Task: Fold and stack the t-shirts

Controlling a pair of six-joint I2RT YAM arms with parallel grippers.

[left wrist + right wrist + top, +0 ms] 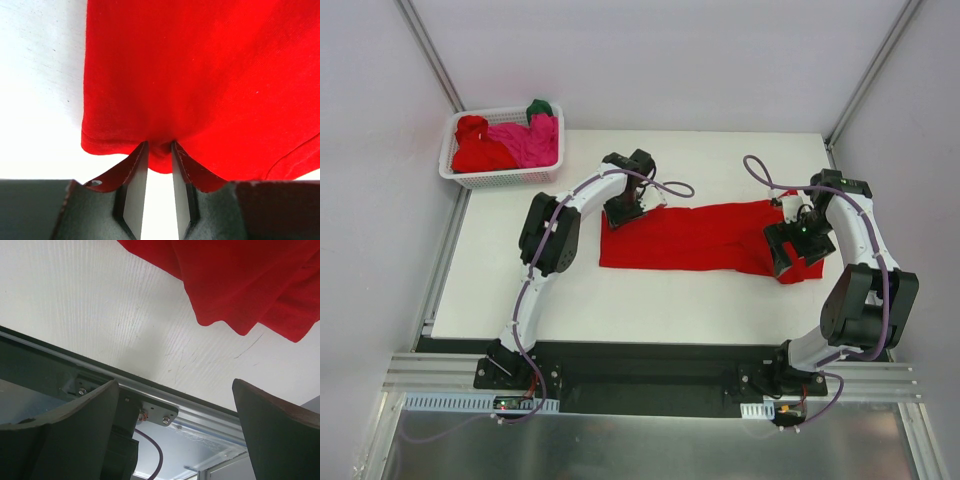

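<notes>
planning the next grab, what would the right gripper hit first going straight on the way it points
Most likely the bare table, just short of the red shirt's edge; the right gripper is open, and depth is hard to judge.

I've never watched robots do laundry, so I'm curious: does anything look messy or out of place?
The red t-shirt on the table lies as a long band, its right end rumpled with a flap poking nearward. The white basket seems to overhang the table's far left corner, shirts heaped inside.
</notes>
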